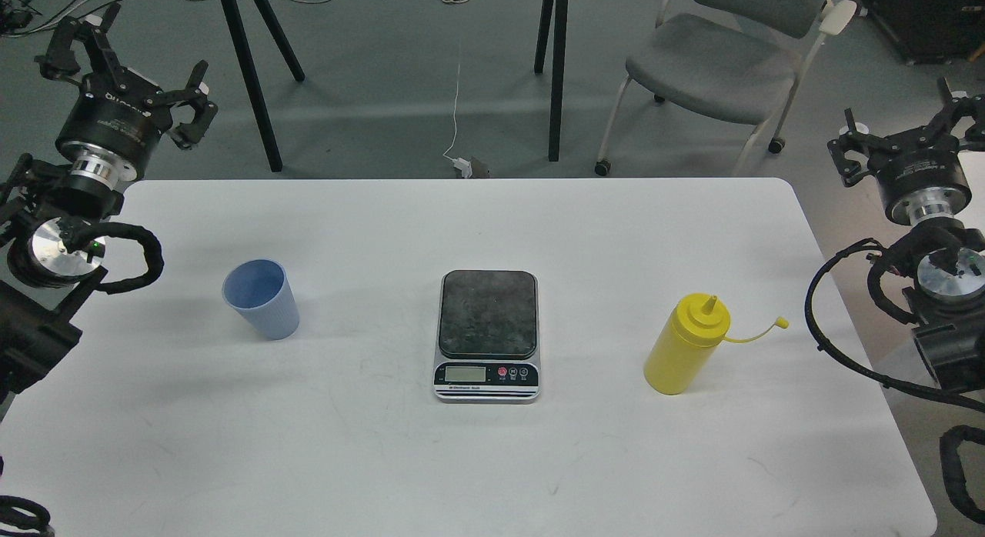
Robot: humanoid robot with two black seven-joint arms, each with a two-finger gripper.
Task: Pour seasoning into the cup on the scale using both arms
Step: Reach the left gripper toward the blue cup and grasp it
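On your white table [462, 460] the scale [488, 335] sits central, cup [261, 298] left and seasoning [686, 345] right, each nearest its own arm, with left gripper [123, 64] and right gripper [908, 133] both spread and empty.

Both arms are black, built from thick cylindrical segments. The left arm [69, 206], at nine o'clock, carries a bright silver wrist ring, a polished round metal joint cap with a tiny green light, and a ribbed black cable loop. The right arm [935, 252], at three o'clock, matches it: silver ring, metal disc, looping black cables. Each ends in black clawed fingers with faint white lettering on the housing.
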